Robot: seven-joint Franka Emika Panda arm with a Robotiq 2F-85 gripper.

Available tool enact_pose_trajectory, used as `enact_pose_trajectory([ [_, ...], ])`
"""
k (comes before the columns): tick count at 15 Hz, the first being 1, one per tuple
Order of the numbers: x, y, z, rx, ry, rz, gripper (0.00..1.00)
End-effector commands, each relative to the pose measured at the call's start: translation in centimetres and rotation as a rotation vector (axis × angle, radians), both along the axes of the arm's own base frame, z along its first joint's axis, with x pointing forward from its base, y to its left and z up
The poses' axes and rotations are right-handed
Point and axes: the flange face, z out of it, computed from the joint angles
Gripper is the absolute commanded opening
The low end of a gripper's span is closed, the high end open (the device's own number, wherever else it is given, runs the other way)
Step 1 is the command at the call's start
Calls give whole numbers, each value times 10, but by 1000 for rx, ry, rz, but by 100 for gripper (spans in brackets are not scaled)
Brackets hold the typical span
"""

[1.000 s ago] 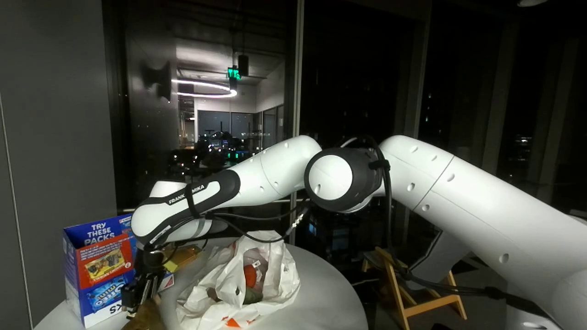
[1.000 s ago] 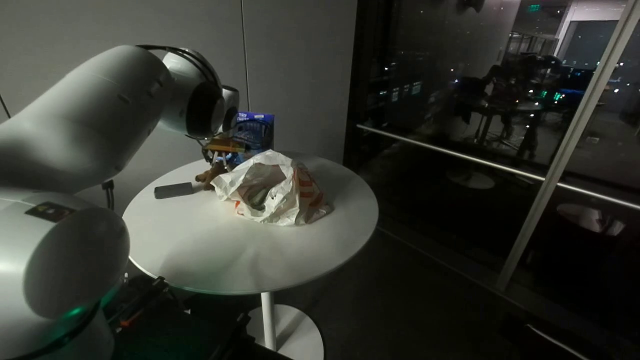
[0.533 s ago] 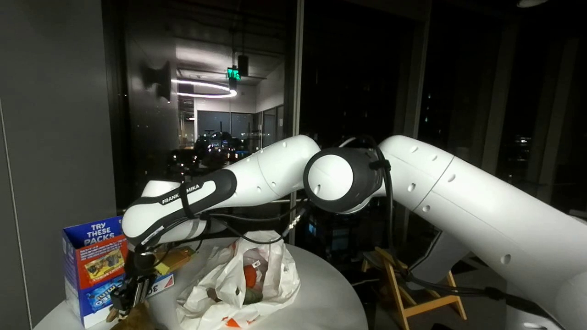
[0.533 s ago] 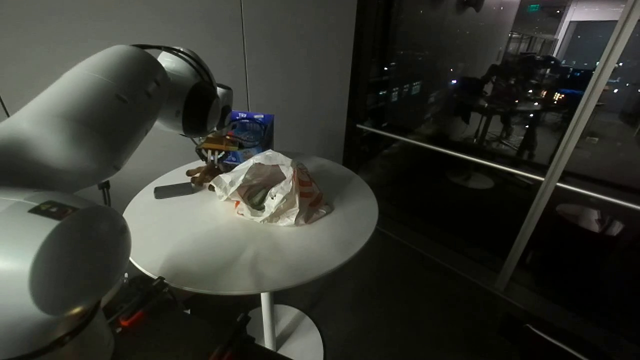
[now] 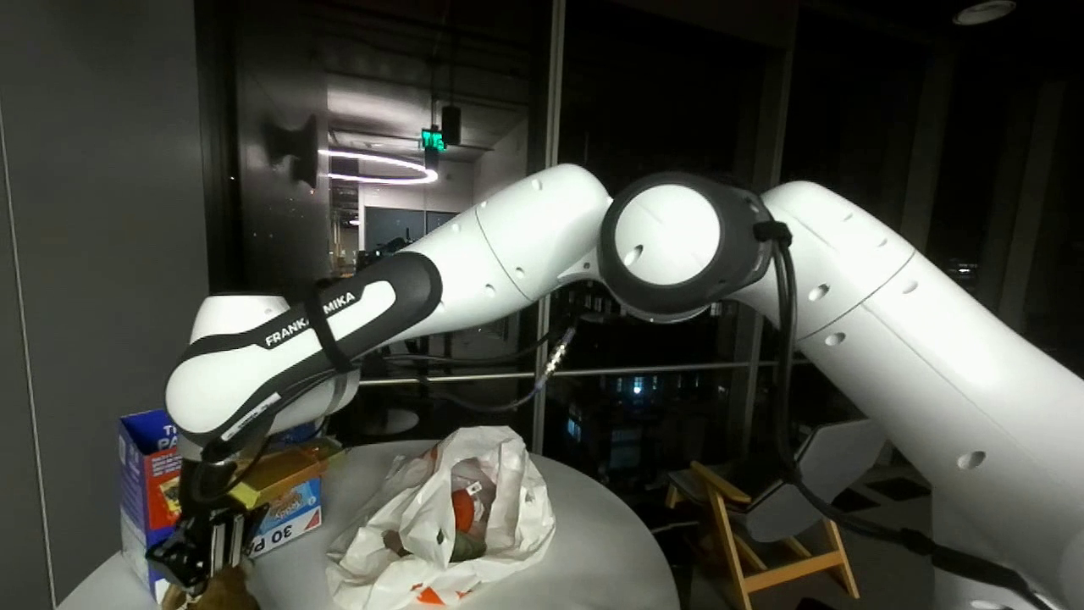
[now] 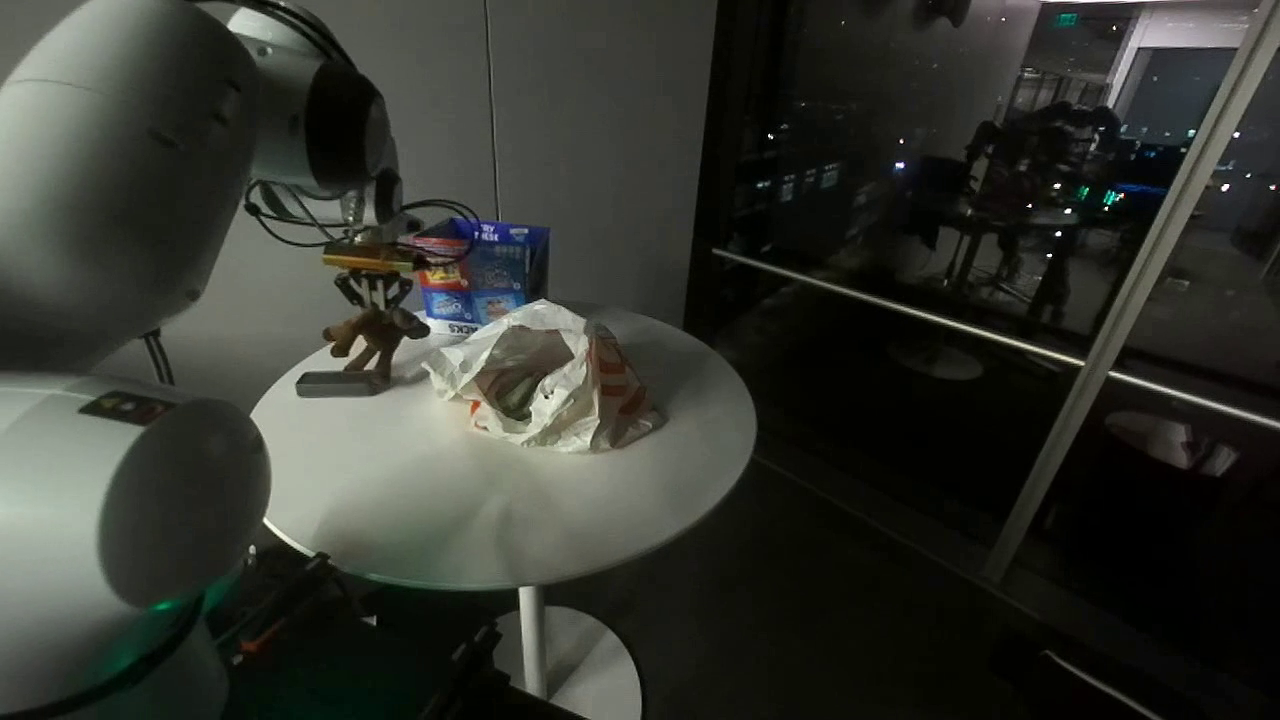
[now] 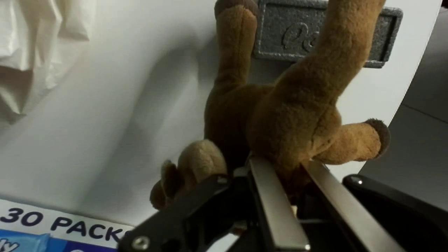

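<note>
The black two-fingered gripper (image 7: 281, 161) has its jaws clenched on a brown plush animal toy with dark hoof-like feet (image 7: 295, 119), a bunch of its fur pinched between the tips of the flat metal fingers (image 7: 275, 206). Most of the toy sits beyond the fingertips rather than between them: in the wrist view two long legs stretch away from the jaws, a shorter one pokes out past one finger, and a pale tan lump bulges beside the other. In an exterior view I see it below the gripper, legs pointing down, over the white round table (image 6: 500, 510). Its lowest foot comes right by a grey rectangular slab with lettering (image 7: 283, 35); whether it touches slab or tabletop, I can't tell. Nearby, apart from the toy, slumps a crumpled white plastic bag with orange-red print (image 6: 570, 425). A blue cardboard snack box with a red panel (image 6: 500, 270) stands near the gripper.
</note>
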Motion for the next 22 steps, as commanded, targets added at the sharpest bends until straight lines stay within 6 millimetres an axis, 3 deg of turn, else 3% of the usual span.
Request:
enact_pose_trajectory([
  [1, -46, -5, 28, -94, -82, -140, 18],
  [7, -119, -12, 35, -181, -202, -390, 18],
  [12, -186, -47, 28, -246, -255, -639, 17],
  [17, -249, -115, 13, -330, -320, -895, 17],
  [20, -264, -175, 15, -380, -397, -1049, 18],
  [22, -256, -212, 23, -434, -483, -1112, 18],
])
